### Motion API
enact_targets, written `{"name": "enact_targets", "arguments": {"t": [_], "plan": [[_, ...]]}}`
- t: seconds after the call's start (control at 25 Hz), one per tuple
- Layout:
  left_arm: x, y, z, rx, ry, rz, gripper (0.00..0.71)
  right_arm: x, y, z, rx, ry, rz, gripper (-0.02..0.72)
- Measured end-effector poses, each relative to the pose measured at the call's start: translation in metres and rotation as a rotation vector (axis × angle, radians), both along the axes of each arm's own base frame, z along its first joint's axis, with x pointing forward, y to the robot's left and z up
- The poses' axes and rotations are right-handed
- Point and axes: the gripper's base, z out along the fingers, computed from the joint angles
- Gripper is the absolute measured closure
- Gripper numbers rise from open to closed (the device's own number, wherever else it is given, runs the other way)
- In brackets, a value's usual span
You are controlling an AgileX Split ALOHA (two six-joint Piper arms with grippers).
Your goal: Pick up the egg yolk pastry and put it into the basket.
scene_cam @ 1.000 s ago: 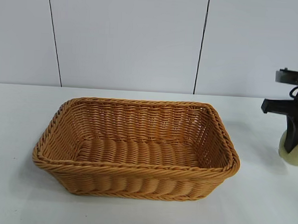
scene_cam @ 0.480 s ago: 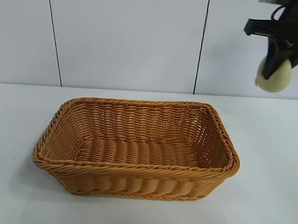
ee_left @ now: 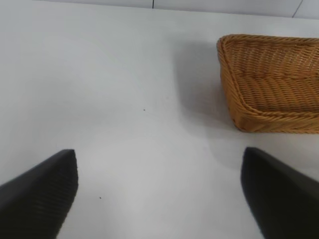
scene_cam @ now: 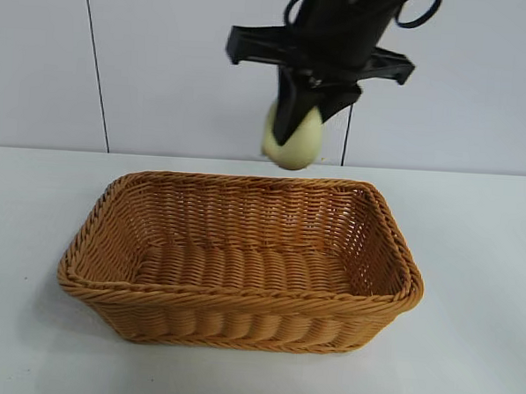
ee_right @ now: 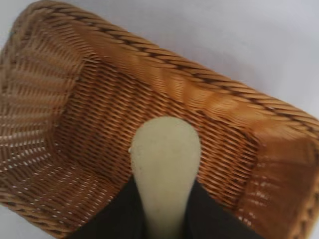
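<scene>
My right gripper [scene_cam: 295, 132] is shut on the egg yolk pastry [scene_cam: 298, 146], a pale yellow-green lump, and holds it in the air above the far rim of the basket [scene_cam: 240, 297]. In the right wrist view the pastry [ee_right: 165, 164] is squeezed between the dark fingers [ee_right: 117, 214] with the woven basket floor [ee_right: 99, 114] beneath it. The golden wicker basket stands empty on the white table. My left gripper [ee_left: 159, 194] is open over bare table, with a corner of the basket [ee_left: 239, 107] off to one side; it is out of the exterior view.
A white table [scene_cam: 467, 349] surrounds the basket. A white panelled wall [scene_cam: 208, 62] stands behind it.
My right gripper lifted the pastry from the table at the right edge, raised it high, then carried it left to above the basket's far rim.
</scene>
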Motion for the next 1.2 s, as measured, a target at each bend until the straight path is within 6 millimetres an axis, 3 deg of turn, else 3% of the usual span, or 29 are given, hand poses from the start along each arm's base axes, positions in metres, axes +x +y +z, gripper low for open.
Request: {"name": "enact_targets", "arguments": {"t": [0.16, 0.24, 0.32, 0.44, 0.52, 0.72, 0.88, 1.08, 1.2], "plan": [[0.0, 0.0, 0.0, 0.0, 0.0, 0.0, 0.067, 0.004, 0.003, -0.035, -0.046, 0.048, -0.009, 0.59], [0.0, 0.0, 0.0, 0.0, 0.0, 0.0, 0.067, 0.005, 0.003, -0.041, -0.057, 0.06, -0.016, 0.545], [0.0, 0.0, 0.0, 0.0, 0.0, 0.0, 0.067, 0.005, 0.003, -0.041, -0.055, 0.058, -0.019, 0.438], [0.0, 0.0, 0.0, 0.0, 0.0, 0.0, 0.067, 0.005, 0.003, -0.034, -0.048, 0.049, -0.019, 0.186], [0.0, 0.0, 0.0, 0.0, 0.0, 0.0, 0.067, 0.007, 0.004, -0.025, -0.051, 0.037, -0.012, 0.108], [0.0, 0.0, 0.0, 0.0, 0.0, 0.0, 0.067, 0.017, 0.005, 0.021, -0.061, -0.016, 0.007, 0.077], [0.0, 0.0, 0.0, 0.0, 0.0, 0.0, 0.067, 0.032, -0.008, 0.054, -0.061, -0.05, -0.024, 0.077], [0.0, 0.0, 0.0, 0.0, 0.0, 0.0, 0.067, 0.057, -0.049, 0.067, -0.107, -0.062, -0.111, 0.077], [0.0, 0.0, 0.0, 0.0, 0.0, 0.0, 0.067, 0.072, -0.087, 0.066, -0.147, -0.039, -0.191, 0.077]]}}
